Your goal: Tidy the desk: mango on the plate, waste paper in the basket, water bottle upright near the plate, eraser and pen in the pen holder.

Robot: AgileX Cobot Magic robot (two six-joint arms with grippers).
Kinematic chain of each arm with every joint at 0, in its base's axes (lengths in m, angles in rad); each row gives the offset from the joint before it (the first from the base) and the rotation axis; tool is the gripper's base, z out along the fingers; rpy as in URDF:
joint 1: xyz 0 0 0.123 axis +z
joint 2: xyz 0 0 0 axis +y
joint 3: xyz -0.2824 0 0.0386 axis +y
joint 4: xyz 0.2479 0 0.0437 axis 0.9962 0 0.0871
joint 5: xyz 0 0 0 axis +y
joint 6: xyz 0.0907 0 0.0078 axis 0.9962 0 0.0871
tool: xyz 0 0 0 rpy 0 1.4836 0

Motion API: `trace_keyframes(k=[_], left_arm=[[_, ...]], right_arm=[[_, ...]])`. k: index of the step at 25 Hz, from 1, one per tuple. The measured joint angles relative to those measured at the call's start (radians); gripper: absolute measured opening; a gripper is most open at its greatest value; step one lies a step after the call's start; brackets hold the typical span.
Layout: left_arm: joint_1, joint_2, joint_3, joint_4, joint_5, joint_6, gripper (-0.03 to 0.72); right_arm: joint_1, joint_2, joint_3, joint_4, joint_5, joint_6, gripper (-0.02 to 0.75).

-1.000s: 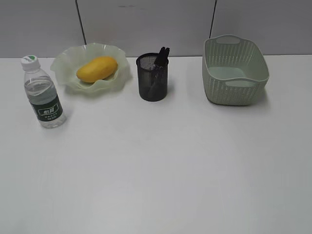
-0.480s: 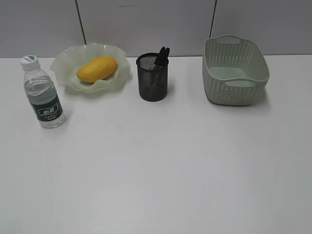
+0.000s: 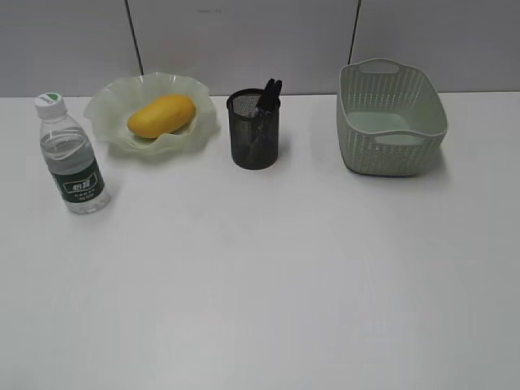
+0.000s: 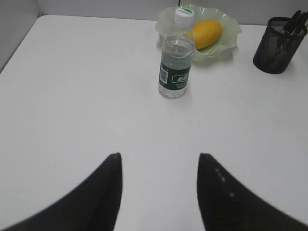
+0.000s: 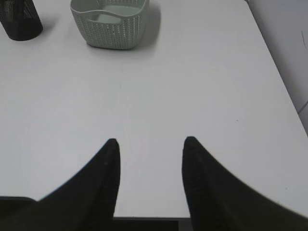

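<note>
The mango lies on the wavy green plate at the back left; both also show in the left wrist view, mango and plate. The water bottle stands upright left of the plate, also in the left wrist view. The black mesh pen holder holds dark pens. The pale green basket stands at the back right, also in the right wrist view. No waste paper or eraser shows. My left gripper and right gripper are open, empty, over the bare desk.
A grey panelled wall runs behind the desk. The desk's right edge and near edge show in the right wrist view. Neither arm shows in the exterior view.
</note>
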Motion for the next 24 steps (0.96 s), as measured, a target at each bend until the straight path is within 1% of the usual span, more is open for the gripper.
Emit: trace_keyframes(k=[5,19,24], left_arm=[[0.0,0.0,0.0,0.0,0.0,0.0,0.372],[0.0,0.0,0.0,0.0,0.0,0.0,0.368],[0.0,0.0,0.0,0.0,0.0,0.0,0.353]], right_arm=[[0.0,0.0,0.0,0.0,0.0,0.0,0.351],[0.0,0.0,0.0,0.0,0.0,0.0,0.351],[0.0,0.0,0.0,0.0,0.0,0.0,0.351]])
